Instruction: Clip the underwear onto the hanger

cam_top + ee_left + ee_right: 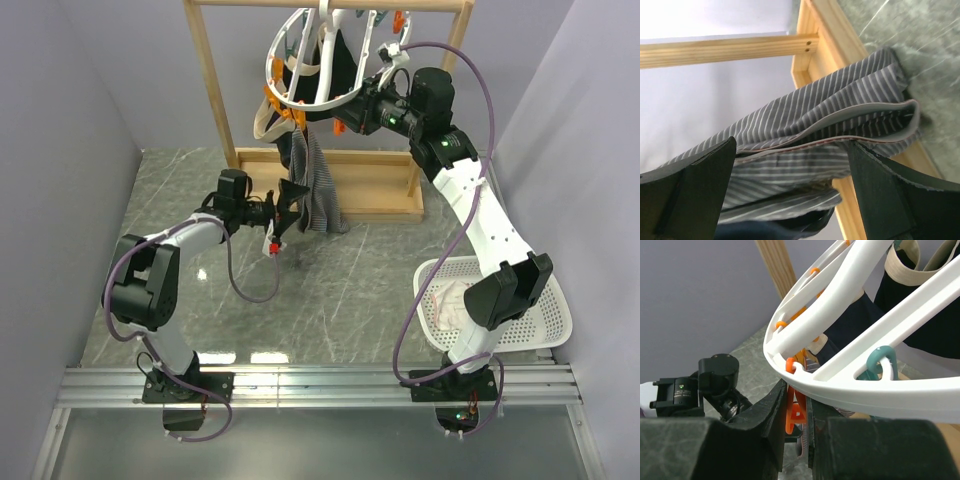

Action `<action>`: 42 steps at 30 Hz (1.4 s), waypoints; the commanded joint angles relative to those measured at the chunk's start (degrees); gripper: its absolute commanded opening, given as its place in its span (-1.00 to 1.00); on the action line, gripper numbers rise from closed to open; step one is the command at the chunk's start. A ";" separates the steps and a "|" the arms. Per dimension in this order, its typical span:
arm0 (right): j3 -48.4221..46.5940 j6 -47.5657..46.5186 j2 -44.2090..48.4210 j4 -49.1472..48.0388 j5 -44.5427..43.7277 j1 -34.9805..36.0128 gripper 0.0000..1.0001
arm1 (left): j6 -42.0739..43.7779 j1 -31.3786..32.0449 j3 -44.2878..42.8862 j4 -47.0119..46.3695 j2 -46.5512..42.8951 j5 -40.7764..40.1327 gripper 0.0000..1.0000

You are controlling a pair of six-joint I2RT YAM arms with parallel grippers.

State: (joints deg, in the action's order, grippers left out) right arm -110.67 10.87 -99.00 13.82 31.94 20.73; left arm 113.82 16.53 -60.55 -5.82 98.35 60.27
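The white ring hanger [318, 62] hangs from the wooden frame's top bar. Below it the grey striped underwear [314, 192] droops to the frame's base. My left gripper [284, 214] stands open beside the underwear's lower part. In the left wrist view the striped underwear [815, 125] lies between the wide-apart fingers [690, 192] of that gripper [790, 185]. My right gripper [356, 110] is at the ring's right rim. Up close, that right gripper [796, 401] is shut on an orange clothespin [797, 412] under the hanger's rim [865, 392]. A strip of striped fabric [803, 442] shows at the pin's lower end.
A dark garment [338, 62] with a cream band hangs inside the ring. The wooden frame [345, 190] stands at the back of the marble table. A white basket [545, 300] at the right holds a pinkish-white cloth [450, 300]. A teal pin hook [880, 362] sits on a spoke.
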 commanded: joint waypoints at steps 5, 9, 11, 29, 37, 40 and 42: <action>-2.88 0.73 -1.02 -1.78 1.19 -0.43 -1.00 | 33.75 1.75 -3.25 3.98 1.50 0.29 0.97; -2.88 0.82 -1.02 -1.70 1.37 -0.43 -1.00 | 33.84 2.71 -3.69 4.33 1.94 -0.86 0.97; -2.88 0.82 -1.11 -1.61 1.37 -0.60 -1.00 | 33.84 2.98 -3.69 4.24 2.20 -1.47 0.97; -2.71 1.61 -1.28 -1.61 1.98 -1.13 -1.00 | 33.92 5.96 -4.39 4.94 2.47 -13.06 0.42; -2.88 2.22 -1.46 -1.87 2.25 -1.31 -1.00 | 33.92 7.46 -5.10 5.65 2.73 -20.98 0.39; -2.88 2.31 -1.46 -1.61 2.42 -1.40 -1.00 | 33.92 8.07 -5.45 6.71 2.99 -24.58 0.38; -2.88 2.40 -1.46 -1.78 2.42 -1.40 -1.00 | 33.92 8.25 -5.62 6.27 3.43 -26.42 0.37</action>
State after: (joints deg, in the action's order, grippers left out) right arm -110.69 12.99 -99.79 13.78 33.56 19.53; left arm 114.39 24.23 -64.01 -0.67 101.23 38.13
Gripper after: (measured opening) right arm 0.224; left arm 0.691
